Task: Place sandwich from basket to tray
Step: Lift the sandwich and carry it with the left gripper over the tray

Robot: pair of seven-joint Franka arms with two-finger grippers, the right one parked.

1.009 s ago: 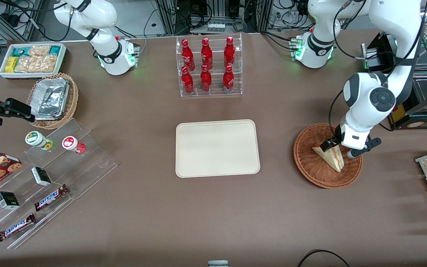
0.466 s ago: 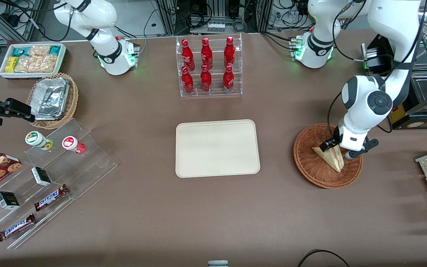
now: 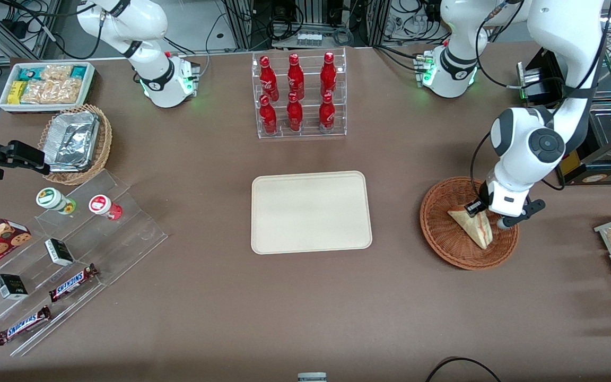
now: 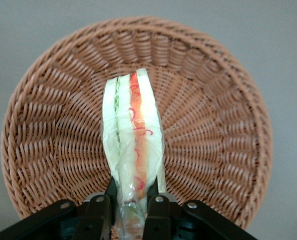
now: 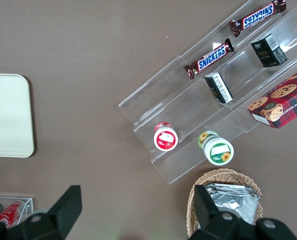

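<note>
Down in the basket the gripper has its fingers clamped on the wrapped sandwich, pinching one end of the wedge; whether it is lifted off the wicker is hard to tell. The tray lies well apart, mid-surface, toward the parked arm's end. A rack of red bottles stands farther from the front camera than the tray. Bare surface lies between basket and tray.
</note>
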